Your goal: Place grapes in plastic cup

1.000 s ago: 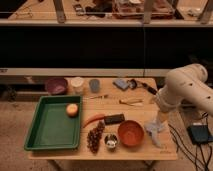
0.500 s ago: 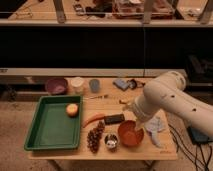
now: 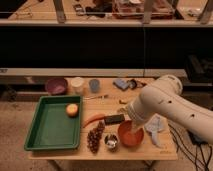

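The grapes (image 3: 95, 136), a dark reddish-purple bunch, lie on the wooden table (image 3: 107, 105) near its front edge, just right of the green tray. The plastic cup (image 3: 94, 85), a small grey-blue tumbler, stands upright at the back of the table beside a cream cup (image 3: 77, 84). My white arm (image 3: 162, 105) reaches in from the right. My gripper (image 3: 131, 127) hangs high over the orange bowl (image 3: 131, 136), to the right of the grapes and well in front of the cup. It holds nothing that I can see.
A green tray (image 3: 50, 131) with an orange fruit (image 3: 72, 110) fills the left side. A purple bowl (image 3: 56, 85) stands at the back left. A red pepper (image 3: 93, 119), a black block (image 3: 115, 119), a small metal cup (image 3: 111, 142), a fork (image 3: 96, 97) and a blue cloth (image 3: 156, 125) lie around.
My arm has swung left from the table's right edge, and the gripper now sits over the orange bowl, closer to the grapes. Nothing on the table has moved.
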You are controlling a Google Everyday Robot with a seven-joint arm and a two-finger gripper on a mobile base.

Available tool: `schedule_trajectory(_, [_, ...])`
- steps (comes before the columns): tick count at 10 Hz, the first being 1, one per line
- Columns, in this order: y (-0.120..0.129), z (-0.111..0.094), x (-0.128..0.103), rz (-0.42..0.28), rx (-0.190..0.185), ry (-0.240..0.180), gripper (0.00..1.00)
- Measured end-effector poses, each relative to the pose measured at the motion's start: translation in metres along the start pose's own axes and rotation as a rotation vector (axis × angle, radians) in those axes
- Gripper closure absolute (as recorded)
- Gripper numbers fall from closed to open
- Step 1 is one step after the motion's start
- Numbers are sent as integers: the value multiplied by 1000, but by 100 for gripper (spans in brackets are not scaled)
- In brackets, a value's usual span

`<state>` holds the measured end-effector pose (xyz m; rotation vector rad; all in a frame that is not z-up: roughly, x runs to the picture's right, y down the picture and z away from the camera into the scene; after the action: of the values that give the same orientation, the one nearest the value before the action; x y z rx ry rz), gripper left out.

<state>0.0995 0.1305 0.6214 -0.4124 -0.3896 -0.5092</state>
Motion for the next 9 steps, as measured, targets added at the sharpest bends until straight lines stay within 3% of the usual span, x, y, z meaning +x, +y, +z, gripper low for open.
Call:
schedule_trajectory(2, [-1, -1, -13, -71, -8, -22, 35])
schedule_trajectory(3, [-5, 0, -33, -149, -15, -45, 35])
schedule_trajectory(4, [-8, 1, -44, -183, -15, -57, 35])
schedule_trajectory(9, [-38, 33, -163, -467, -58, -118, 35])
